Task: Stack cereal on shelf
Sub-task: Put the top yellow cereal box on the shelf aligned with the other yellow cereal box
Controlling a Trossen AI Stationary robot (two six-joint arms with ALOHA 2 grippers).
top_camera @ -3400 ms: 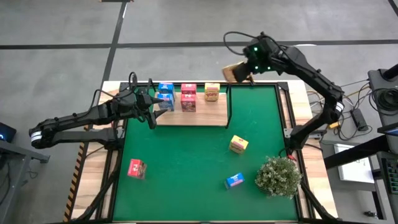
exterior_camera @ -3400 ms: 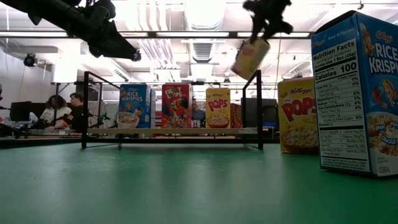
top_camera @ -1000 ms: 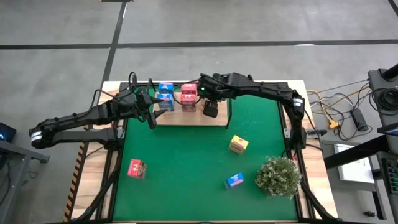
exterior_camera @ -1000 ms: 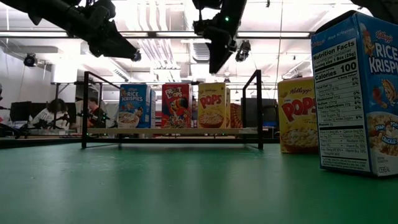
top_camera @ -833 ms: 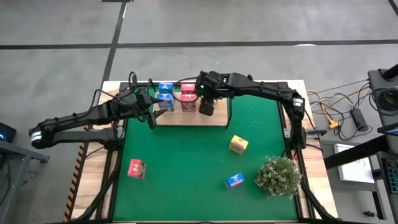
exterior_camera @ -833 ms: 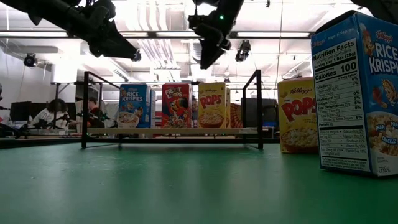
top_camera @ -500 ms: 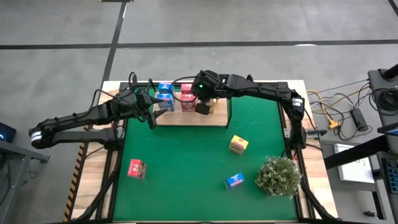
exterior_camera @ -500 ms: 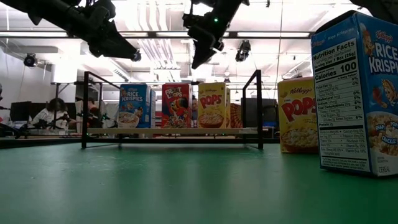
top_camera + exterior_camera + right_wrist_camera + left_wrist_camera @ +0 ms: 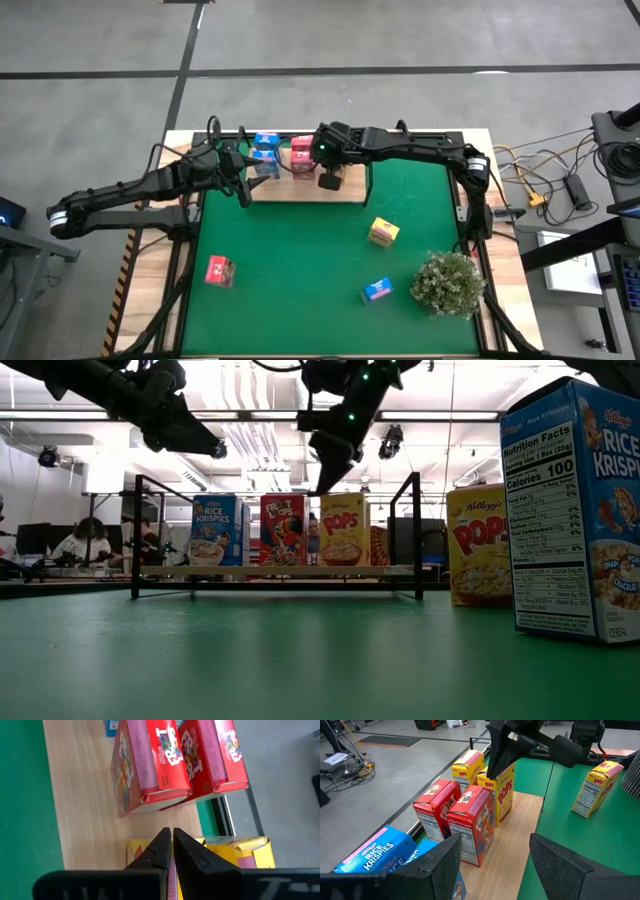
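The light-wood shelf (image 9: pixel 300 188) lies at the mat's far edge. On it stand two blue cartons (image 9: pixel 266 150), two red cartons (image 9: pixel 303 155) and two yellow cartons (image 9: pixel 500 785) in a row. My right gripper (image 9: pixel 171 831) is shut, its tips pointing down at the top of the front yellow carton (image 9: pixel 344 530). My left gripper (image 9: pixel 495 840) hovers open above the shelf's left end, beside the blue cartons. Loose on the mat stand a yellow carton (image 9: pixel 384 232), a blue carton (image 9: pixel 377 290) and a red carton (image 9: pixel 219 270). My right gripper has its shut fingertips (image 9: pixel 491 771) right at the top of the front yellow carton (image 9: pixel 240 847), near the edge that faces the red cartons, coming from above. Whether they touch it I cannot tell. The carton stands upright on the shelf.
A bushy green plant (image 9: pixel 447 283) stands at the mat's near right corner. Thin black posts (image 9: pixel 414 535) rise at the shelf's corners. Bare board (image 9: pixel 520 845) shows in front of the cartons. People sit in the room beyond (image 9: pixel 90 540).
My right gripper, now shut, has moved well toward the table's left above the yellow cartons, then come down to the top of the front yellow carton. My left arm has kept still.
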